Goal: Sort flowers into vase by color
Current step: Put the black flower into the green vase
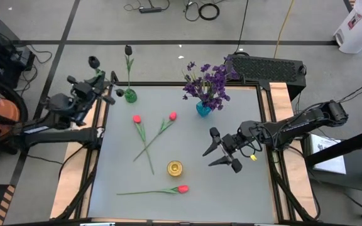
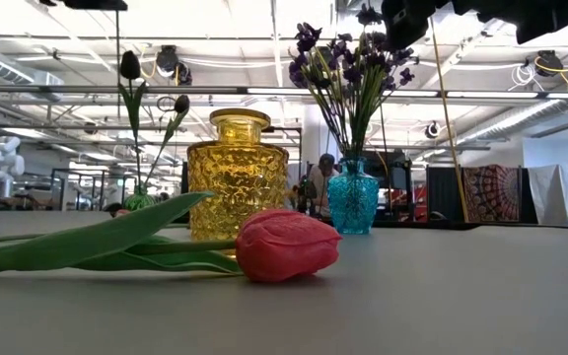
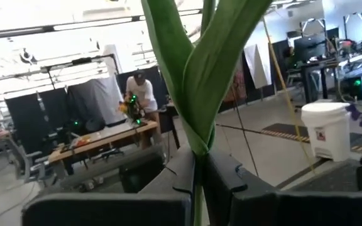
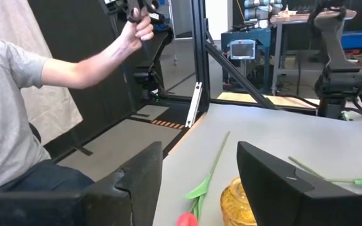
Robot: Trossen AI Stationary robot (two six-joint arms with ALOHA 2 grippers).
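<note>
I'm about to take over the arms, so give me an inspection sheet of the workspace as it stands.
Surface: grey table, mostly bare.
Job's things: three red tulips lie flat; purple flowers stand in the blue vase; two dark tulips stand in the green vase; the yellow vase holds nothing.
Clutter: nothing seen.
Claws: left claw at the far left corner, shut on a dark tulip's stem; right claw open, above the table's right side, holding nothing.
Cables: loose cables on the floor beyond the table.
Surroundings: a seated person with a raised arm; white bin.
</note>
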